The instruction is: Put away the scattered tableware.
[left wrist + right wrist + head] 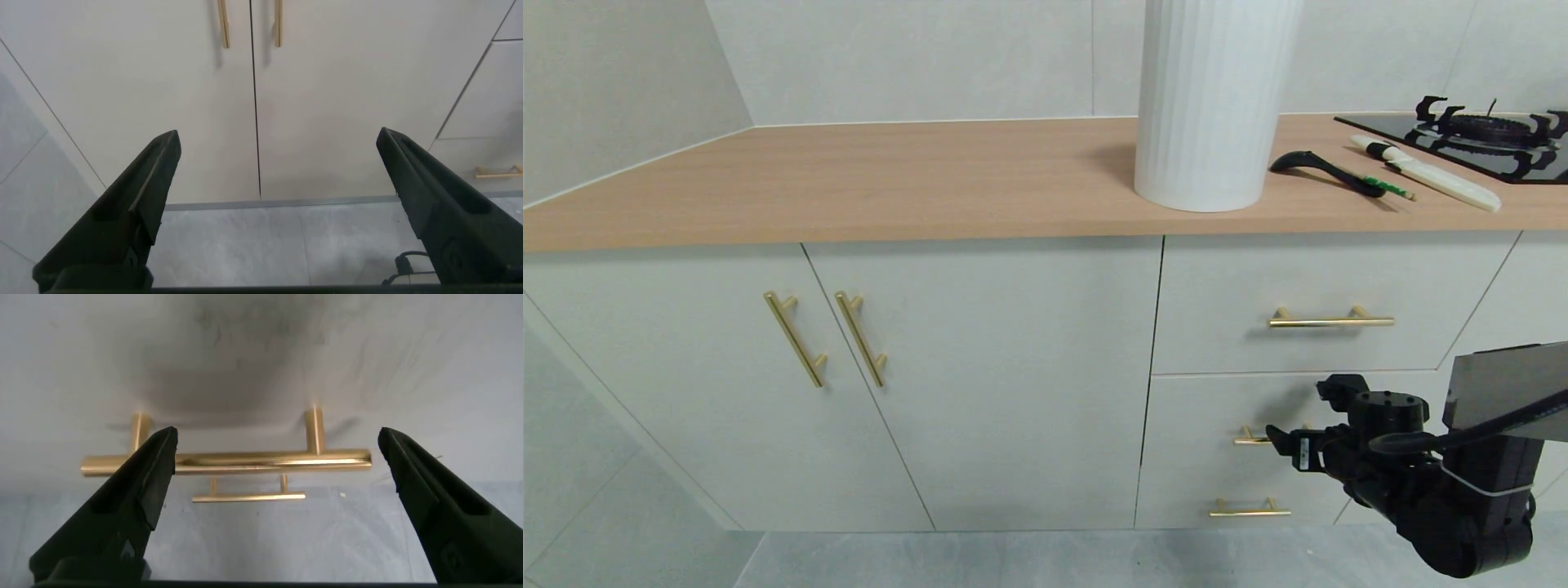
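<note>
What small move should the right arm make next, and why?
Probably ease the right gripper straight forward to the middle drawer's handle, so it can take hold and pull. In the right wrist view the gold bar lies just ahead of the open fingers. The drawer is shut, and the ladle and knife lie on the counter.

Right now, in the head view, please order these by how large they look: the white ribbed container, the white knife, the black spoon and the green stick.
1. white ribbed container, by far the largest
2. white knife
3. black spoon, somewhat shorter and thinner than the knife
4. green stick
</note>
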Controlling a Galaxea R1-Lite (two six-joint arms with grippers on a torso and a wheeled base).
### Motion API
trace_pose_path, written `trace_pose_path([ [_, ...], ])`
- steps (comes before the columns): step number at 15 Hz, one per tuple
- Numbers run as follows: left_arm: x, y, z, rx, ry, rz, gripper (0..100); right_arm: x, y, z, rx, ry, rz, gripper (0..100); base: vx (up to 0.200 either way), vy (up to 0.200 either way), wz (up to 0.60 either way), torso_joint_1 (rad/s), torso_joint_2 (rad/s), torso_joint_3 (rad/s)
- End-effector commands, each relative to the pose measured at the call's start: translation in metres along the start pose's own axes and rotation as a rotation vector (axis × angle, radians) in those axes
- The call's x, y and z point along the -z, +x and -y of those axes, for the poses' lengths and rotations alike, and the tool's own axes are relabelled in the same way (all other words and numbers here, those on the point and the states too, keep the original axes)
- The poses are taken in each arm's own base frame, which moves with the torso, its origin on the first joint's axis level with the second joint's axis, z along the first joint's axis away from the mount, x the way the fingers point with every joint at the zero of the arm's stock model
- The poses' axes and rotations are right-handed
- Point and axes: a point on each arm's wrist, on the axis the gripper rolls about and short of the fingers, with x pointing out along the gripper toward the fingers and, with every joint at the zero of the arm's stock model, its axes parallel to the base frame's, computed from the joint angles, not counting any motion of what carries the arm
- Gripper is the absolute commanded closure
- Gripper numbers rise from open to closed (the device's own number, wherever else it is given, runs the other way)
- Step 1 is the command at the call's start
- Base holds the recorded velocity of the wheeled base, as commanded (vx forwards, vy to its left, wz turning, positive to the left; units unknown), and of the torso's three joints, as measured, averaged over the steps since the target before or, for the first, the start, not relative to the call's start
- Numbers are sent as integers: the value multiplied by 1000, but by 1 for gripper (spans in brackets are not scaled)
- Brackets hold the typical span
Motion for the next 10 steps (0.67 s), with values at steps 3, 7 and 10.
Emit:
trace_pose_path([
  [3, 0, 0, 0, 2, 0, -2, 0, 11, 5, 0, 4, -24, -32, 0, 0, 0, 0, 0, 0, 0],
  [7, 0, 0, 0, 0, 0, -2, 0, 18, 8, 0, 3, -38, -41, 0, 0, 0, 0, 0, 0, 0],
  [10, 0, 0, 0, 0, 0, -2, 0, 18, 6, 1, 3, -41, -44, 0, 0, 0, 0, 0, 0, 0],
])
